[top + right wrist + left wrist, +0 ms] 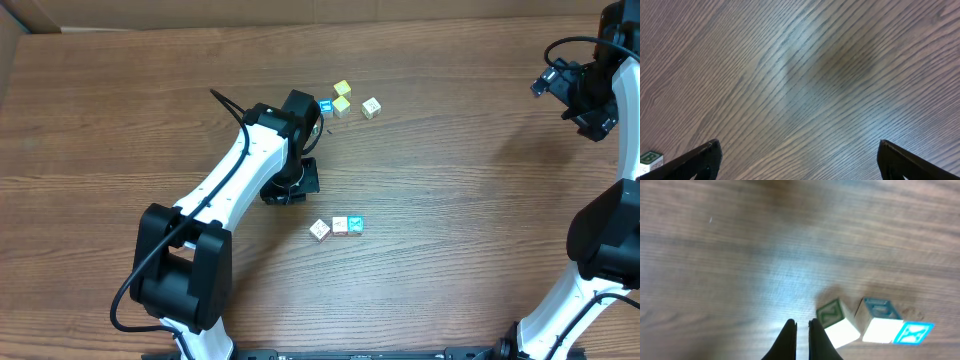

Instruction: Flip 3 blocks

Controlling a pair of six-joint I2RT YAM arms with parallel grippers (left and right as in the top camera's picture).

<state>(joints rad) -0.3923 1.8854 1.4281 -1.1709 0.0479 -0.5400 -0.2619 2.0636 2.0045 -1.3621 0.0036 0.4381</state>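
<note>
wood-grain counter (pixel 480 200), brown. three blocks sit in a short row a little below centre in the overhead view. the row's long axis runs left to right, with the right end a touch higher.

left to right:
- cream block (pixel 319 230), turned corner-on to the row
- second cream block (pixel 340 225), reddish marks on top, square to the row
- blue x block (pixel 356 224), white x facing up

the last two sit touching or nearly so. the cream block is just beside them.

left pincer (pixel 801 324): fingers pressed almost together with nothing between them. the tips are over bare wood just beside the cream block's end of the row. the left wrist view shows a green letter on that block's side face and a blue side face on its neighbour.

right pincer (pixel 799 146): spread wide and empty, over bare wood toward the upper right, well apart from the row. a green-lettered cube (pixel 650 159) shows at the lower left corner of its view.

second group higher up: blue cube (pixel 325 107), yellow cubes (pixel 342 89), pale cube (pixel 371 107).
</note>
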